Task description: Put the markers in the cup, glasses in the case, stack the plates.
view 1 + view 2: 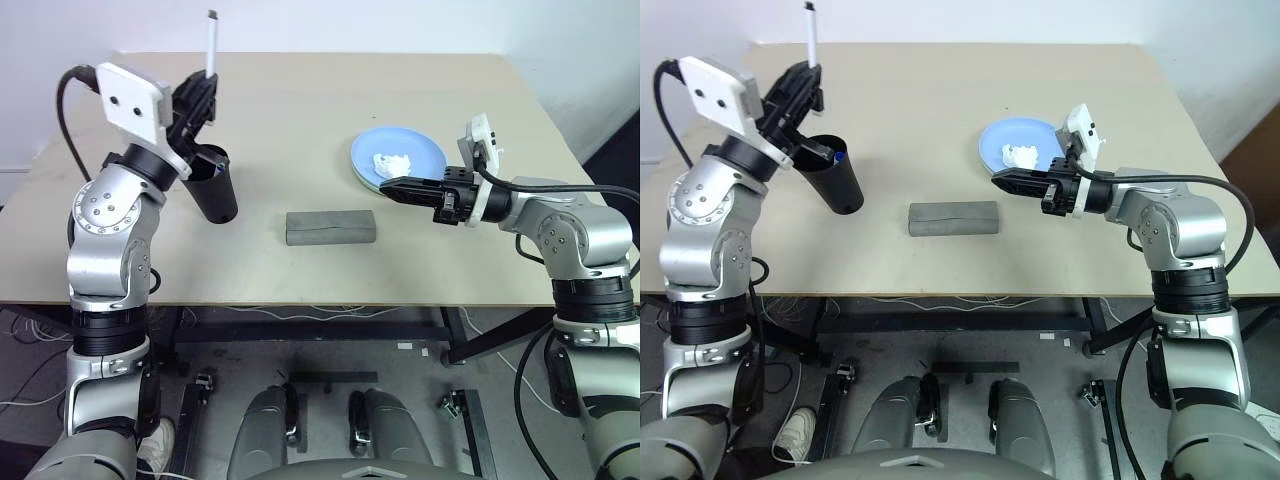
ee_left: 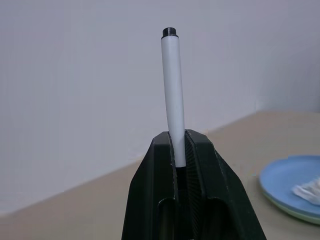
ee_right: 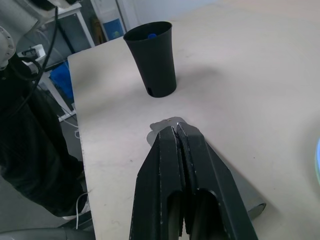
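Left gripper [image 1: 205,92]: fingers clamp black-capped marker [image 1: 211,42] upright above cup [image 1: 212,183] near surface's left edge, not yet lined up for insertion. Right gripper [image 1: 392,187]: fingers closed, empty, beside stacked plates [image 1: 398,155].

beige table [image 1: 300,120]; crumpled white tissue [image 1: 391,162] on blue plate.

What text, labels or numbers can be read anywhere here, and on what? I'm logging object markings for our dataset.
None can be read.
Marker in the left gripper: plain white barrel, no print showing.
Cup: plain black; the blue tip inside shows no lettering.
Case: plain grey, no logo.
Plates: unmarked; the white crumpled thing on them shows no writing.
Right gripper: no markings.
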{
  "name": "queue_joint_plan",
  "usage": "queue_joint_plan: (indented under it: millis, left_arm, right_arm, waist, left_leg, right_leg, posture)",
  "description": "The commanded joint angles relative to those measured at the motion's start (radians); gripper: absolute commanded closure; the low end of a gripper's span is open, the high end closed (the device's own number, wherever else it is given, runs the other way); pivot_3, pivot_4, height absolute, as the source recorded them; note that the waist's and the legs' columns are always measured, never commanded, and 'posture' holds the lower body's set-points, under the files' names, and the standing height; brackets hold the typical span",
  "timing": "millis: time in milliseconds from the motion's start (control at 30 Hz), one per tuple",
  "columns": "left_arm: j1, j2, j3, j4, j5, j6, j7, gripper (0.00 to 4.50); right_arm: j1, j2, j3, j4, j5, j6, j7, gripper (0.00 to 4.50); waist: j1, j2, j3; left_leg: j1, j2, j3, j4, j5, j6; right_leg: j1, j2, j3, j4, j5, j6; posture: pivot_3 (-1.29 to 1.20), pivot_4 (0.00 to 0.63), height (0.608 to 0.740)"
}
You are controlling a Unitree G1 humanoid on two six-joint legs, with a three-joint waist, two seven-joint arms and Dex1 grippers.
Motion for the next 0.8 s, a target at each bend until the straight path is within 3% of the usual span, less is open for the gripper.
queue_joint_plan:
  millis: [33,400,800]
  left_arm:
    - [0.02,0.002,0.05,0.012,0.016,-0.039,0.028,4.49]
    - [0.139,0.004,0.085,0.087,0.05,-0.08,0.062,4.49]
    - [0.116,-0.035,0.055,0.158,0.061,-0.167,0.057,4.49]
  right_arm:
    - [-0.016,-0.001,-0.01,-0.029,0.002,-0.011,-0.008,4.45]
    - [-0.037,0.005,0.003,0.007,-0.03,-0.044,-0.013,4.45]
    - [-0.035,-0.007,-0.002,0.004,-0.031,-0.051,-0.018,4.45]
  waist:
    - [0.0,0.0,0.0]
    - [-0.001,0.0,0.0]
    - [0.0,0.0,0.0]
  left_leg:
    - [0.0,0.0,0.0,0.0,0.0,0.0]
    - [0.0,0.0,0.0,0.0,0.0,0.0]
    - [0.0,0.001,0.0,0.0,0.0,0.0]
  right_leg:
    - [0.0,0.0,0.0,0.0,0.0,0.0]
    - [0.0,0.0,0.0,0.0,0.0,0.0]
    - [0.0,0.0,0.0,0.0,0.0,0.0]
  posture:
    - [0.0,0.15,0.71]
    - [0.0,0.15,0.71]
    - [0.0,0.15,0.71]
